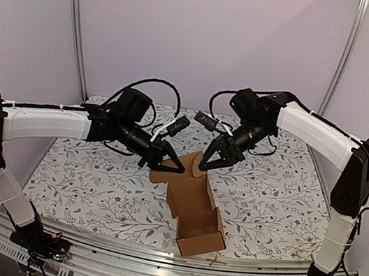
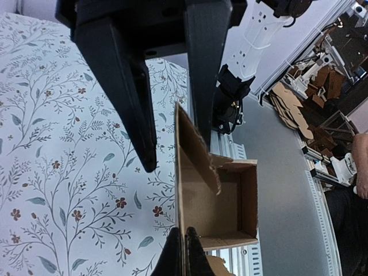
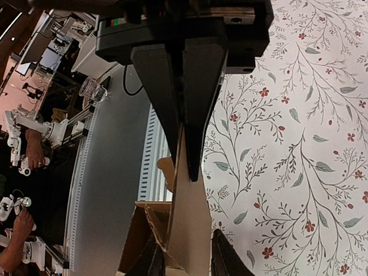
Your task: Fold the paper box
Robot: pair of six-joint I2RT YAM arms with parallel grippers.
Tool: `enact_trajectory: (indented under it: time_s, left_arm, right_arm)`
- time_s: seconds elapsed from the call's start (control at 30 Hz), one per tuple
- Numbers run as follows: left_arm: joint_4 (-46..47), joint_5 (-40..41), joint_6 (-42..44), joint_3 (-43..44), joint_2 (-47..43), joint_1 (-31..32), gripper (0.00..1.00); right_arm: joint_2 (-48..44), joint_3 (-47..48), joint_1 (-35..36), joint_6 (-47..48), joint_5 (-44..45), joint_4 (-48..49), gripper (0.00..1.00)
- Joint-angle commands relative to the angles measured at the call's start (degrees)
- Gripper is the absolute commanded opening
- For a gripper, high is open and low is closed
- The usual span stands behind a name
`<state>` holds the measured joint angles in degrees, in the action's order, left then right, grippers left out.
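Observation:
The paper box (image 1: 194,214) is a brown cardboard carton, part folded, with its open tray end toward the table's front edge and a tall panel with side flaps raised at the back. My right gripper (image 1: 210,161) is closing on the top edge of that raised panel (image 3: 190,230), fingers (image 3: 202,86) on either side of it. My left gripper (image 1: 174,166) is shut and pinches the same panel from the left. In the left wrist view the left gripper (image 2: 175,150) has one finger on each side of the cardboard edge (image 2: 179,172), and the tray's inside (image 2: 233,201) shows beyond.
A floral cloth (image 1: 92,179) covers the table. A slotted metal rail (image 1: 147,273) runs along the front edge, just beyond the box's tray end. Two metal posts (image 1: 76,21) stand at the back corners. A pile of cardboard pieces (image 2: 287,106) lies off the table.

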<state>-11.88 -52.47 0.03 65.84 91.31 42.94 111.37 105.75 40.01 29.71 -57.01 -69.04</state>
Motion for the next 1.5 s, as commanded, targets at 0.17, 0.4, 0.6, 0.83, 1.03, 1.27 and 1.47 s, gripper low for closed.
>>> enact_trajectory:
  time_s: [0.17, 0.4, 0.6, 0.83, 1.03, 1.27, 1.47]
  left_arm:
    - [9.38, -6.16, -4.60, 0.25, 4.30, -0.26, 0.00]
    - [10.42, -0.78, -7.10, 0.55, 6.22, -1.23, 0.22]
    - [22.75, 17.85, -24.28, -3.07, 5.38, -5.05, 0.59]
    - [53.10, 34.36, -50.70, -21.10, 4.77, -2.32, 0.70]
    - [62.94, 42.29, -52.15, -27.56, 7.85, 1.55, 0.70]
    - [60.80, 48.99, -53.17, -30.85, 11.31, -0.12, 0.59]
    - [64.41, 41.04, -53.33, -25.27, 17.79, 0.70, 0.55]
  right_arm:
    - [9.36, 3.56, -0.79, -5.31, -8.40, 2.22, 0.11]
    - [13.34, 2.87, -5.58, -10.00, -11.01, 3.91, 0.00]
    - [15.20, -1.05, -11.62, -13.94, -14.55, 6.02, 0.00]
    - [11.91, -8.70, -14.59, -13.26, -11.87, 9.41, 0.00]
    - [11.43, -11.35, -16.39, -13.89, -12.37, 11.95, 0.00]
    - [9.48, -12.14, -16.72, -13.12, -17.65, 11.99, 0.00]
    - [8.99, -12.50, -16.72, -13.02, -17.73, 11.99, 0.00]
